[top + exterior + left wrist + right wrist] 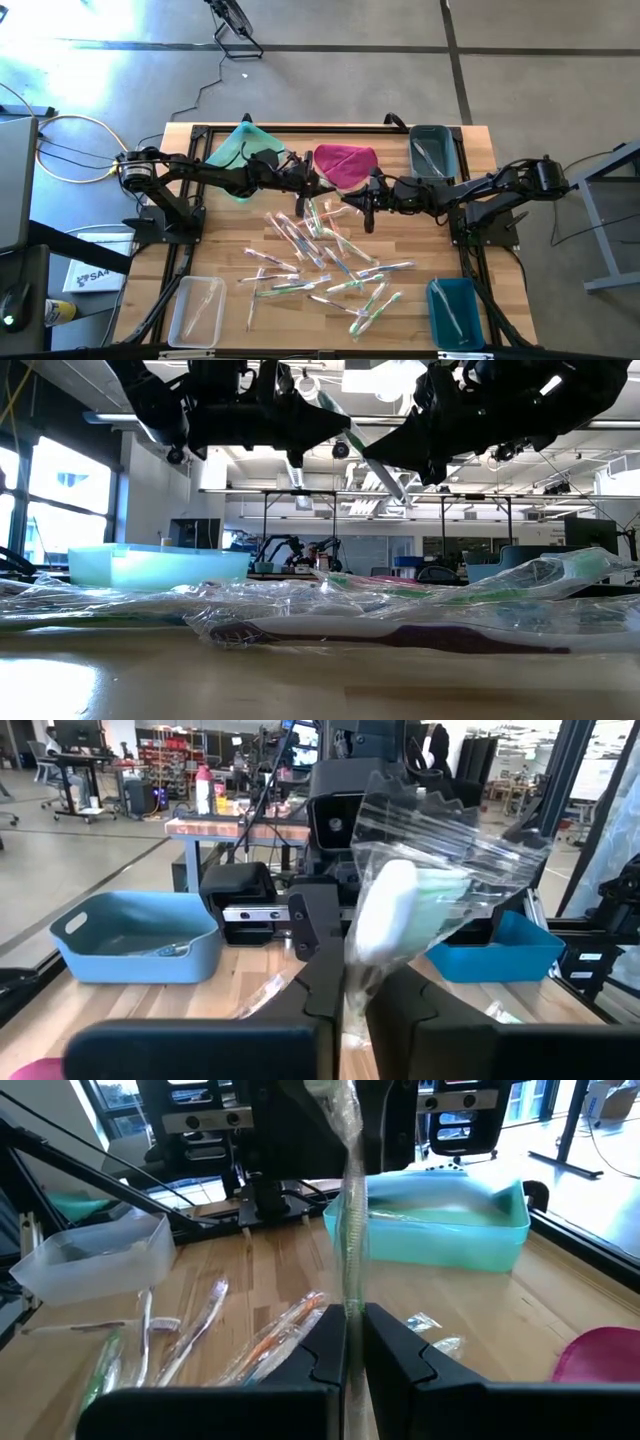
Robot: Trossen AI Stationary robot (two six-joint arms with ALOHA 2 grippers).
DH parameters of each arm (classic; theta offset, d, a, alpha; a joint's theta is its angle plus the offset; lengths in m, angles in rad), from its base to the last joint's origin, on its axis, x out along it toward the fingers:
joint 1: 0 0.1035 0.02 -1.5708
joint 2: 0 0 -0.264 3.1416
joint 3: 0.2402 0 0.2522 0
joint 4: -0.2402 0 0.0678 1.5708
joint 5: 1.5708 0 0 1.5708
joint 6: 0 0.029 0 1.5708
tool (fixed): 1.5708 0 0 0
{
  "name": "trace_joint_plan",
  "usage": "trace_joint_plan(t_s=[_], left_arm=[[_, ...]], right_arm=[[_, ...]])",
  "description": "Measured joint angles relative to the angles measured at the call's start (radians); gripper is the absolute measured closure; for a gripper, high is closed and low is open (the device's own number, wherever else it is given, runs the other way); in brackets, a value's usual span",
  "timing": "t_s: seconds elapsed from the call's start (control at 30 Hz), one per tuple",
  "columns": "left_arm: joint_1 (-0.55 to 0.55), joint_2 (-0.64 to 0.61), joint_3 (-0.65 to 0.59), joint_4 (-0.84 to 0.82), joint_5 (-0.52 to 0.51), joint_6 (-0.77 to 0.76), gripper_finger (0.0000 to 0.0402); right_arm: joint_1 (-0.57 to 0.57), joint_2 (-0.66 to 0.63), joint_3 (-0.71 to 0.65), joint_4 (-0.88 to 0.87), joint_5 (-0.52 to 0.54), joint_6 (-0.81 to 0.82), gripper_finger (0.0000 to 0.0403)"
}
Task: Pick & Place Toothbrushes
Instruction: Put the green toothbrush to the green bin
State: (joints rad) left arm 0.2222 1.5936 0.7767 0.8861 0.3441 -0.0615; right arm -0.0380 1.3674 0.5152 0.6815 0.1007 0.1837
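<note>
One wrapped toothbrush point(375, 455) with a white and pale green handle point(390, 910) hangs in the air between my two grippers, above the table's middle. My left gripper point(308, 188) comes from the left and my right gripper point(362, 198) from the right; both are shut on it. Most of the other toothbrushes point(320, 265) lie loose in clear wrappers on the wooden table point(220, 250), below and nearer than the grippers. My left gripper pinches the clear wrapper point(350, 985) of the toothbrush between its two fingers, at one end, coming level from the table's left. The toothbrush is lifted clear and slants away from the fingers. My right gripper pinches the wrapped toothbrush point(351, 1295) between its two fingers near the other end, coming nearly level from the table's right. The toothbrush rises from the fingers toward the left gripper, clear of the table.
A magenta cloth point(345, 165) lies behind the grippers. A pale green bin point(235, 150) stands far left, a teal bin point(432, 150) far right, a clear bin point(195, 308) near left and a blue bin point(455, 312) near right.
</note>
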Motion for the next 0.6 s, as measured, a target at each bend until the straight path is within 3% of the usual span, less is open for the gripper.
trace_joint_plan(t_s=[0.4, 0.6], left_arm=[[0.000, 0.000, 0.001, -0.028, 0.005, 0.004, 0.0389], [0.000, 0.000, 0.001, -0.028, 0.007, 0.004, 0.0391]], right_arm=[[0.000, 0.000, 0.001, -0.028, -0.019, 0.006, 0.0364], [0.000, 0.000, 0.001, -0.029, -0.024, -0.002, 0.0321]])
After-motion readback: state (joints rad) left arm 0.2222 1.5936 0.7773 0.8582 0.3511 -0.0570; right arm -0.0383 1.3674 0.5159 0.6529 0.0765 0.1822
